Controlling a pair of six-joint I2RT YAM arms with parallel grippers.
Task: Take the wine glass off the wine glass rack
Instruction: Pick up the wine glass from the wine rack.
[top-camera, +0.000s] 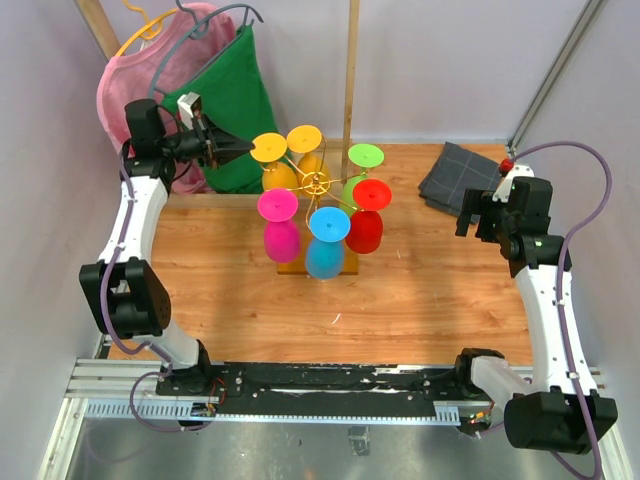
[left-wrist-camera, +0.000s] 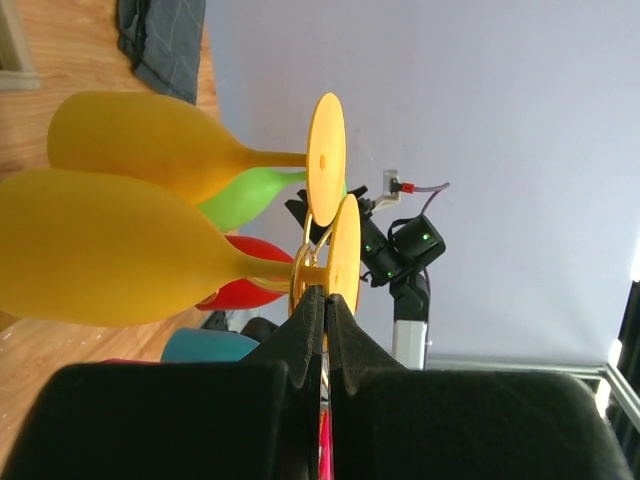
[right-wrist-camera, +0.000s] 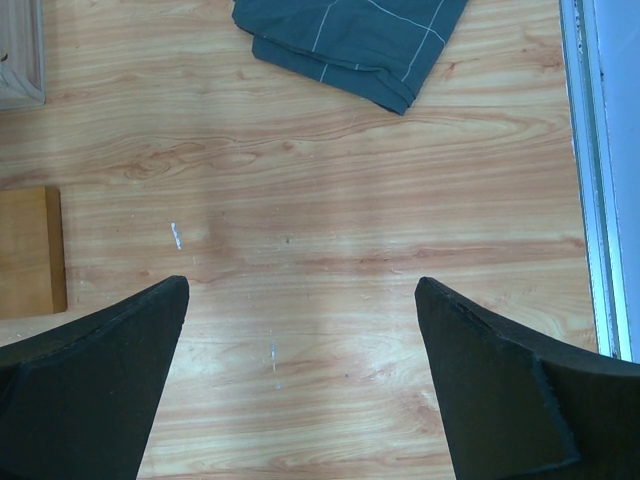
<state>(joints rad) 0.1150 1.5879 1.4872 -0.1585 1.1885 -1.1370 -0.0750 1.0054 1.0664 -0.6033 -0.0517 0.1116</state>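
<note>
The wooden surface (top-camera: 420, 300) carries the wine glass rack (top-camera: 316, 183). A yellow wine glass (top-camera: 268, 148) hangs at the rack's rear left. The left hand (top-camera: 240, 150), clenched shut, points at it. The right hand (top-camera: 468, 216) is spread wide, well right of the rack.

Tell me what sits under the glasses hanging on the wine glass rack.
Under them, the wine glass rack shows only slivers of its orange-brown base, resting on the table. The pink glass, blue glass and red glass cover most of it from above.
</note>
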